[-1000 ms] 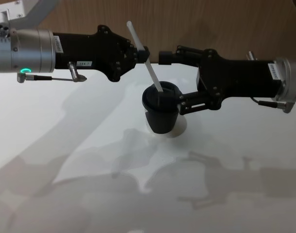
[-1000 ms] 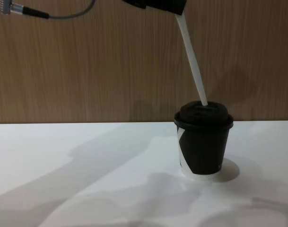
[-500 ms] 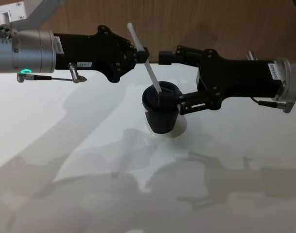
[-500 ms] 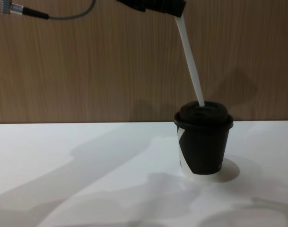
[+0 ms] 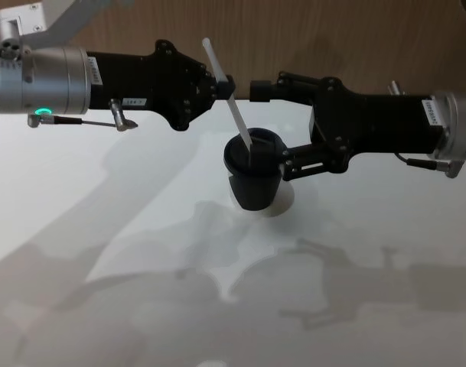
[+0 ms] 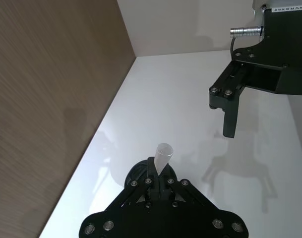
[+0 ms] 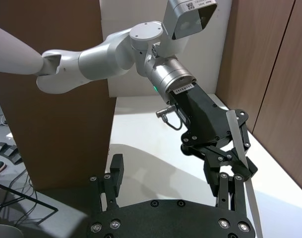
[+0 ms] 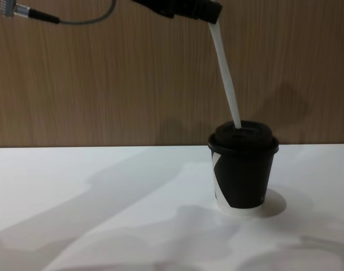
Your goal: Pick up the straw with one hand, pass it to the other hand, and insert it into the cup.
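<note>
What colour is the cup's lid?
Black, like most of the cup; the lid shows best in the chest view.

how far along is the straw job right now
Pickup and handover look done: the left gripper grips the straw near its upper part, while the right gripper is open beside the cup. In hand: the straw's lower end meets the cup's lid, tilted. Left: pushing it down into the cup and letting go.

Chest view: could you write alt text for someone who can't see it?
A white straw, gripped at its top by the black left gripper, slants down onto the domed lid of a black paper cup standing on a white table before a wood-panelled wall.
</note>
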